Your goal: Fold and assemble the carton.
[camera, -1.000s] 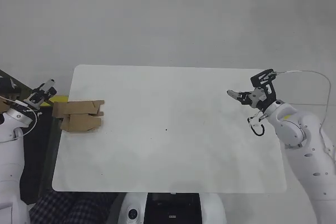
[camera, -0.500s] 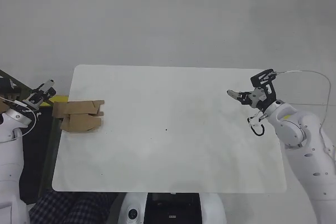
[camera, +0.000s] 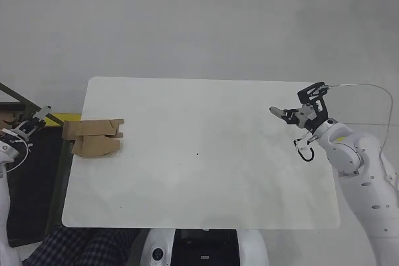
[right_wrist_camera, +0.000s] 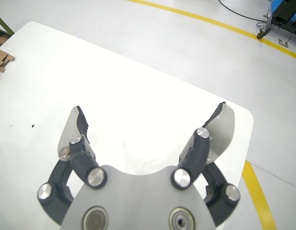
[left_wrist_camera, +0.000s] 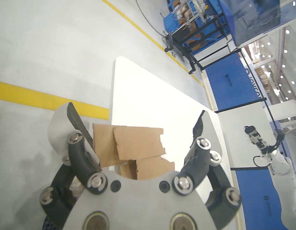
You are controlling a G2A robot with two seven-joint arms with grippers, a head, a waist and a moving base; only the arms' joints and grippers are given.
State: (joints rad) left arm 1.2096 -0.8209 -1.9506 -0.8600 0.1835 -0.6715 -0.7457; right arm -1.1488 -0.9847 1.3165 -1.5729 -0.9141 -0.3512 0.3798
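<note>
Cardboard carton (camera: 93, 136) at table (camera: 206, 186) edge; left pincer (left_wrist_camera: 136, 116) beside it, right pincer (right_wrist_camera: 150, 105) opposite, both released.

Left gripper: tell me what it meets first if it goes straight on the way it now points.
Most likely the flattened carton, lying at the edge of the table straight ahead of the left gripper, between its open fingers. Height is unclear; it might pass just over it.

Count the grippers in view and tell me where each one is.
2. The left gripper hangs open beyond the table's left edge, just short of the flat carton. The right gripper hangs open above the table's right side, holding nothing.
</note>
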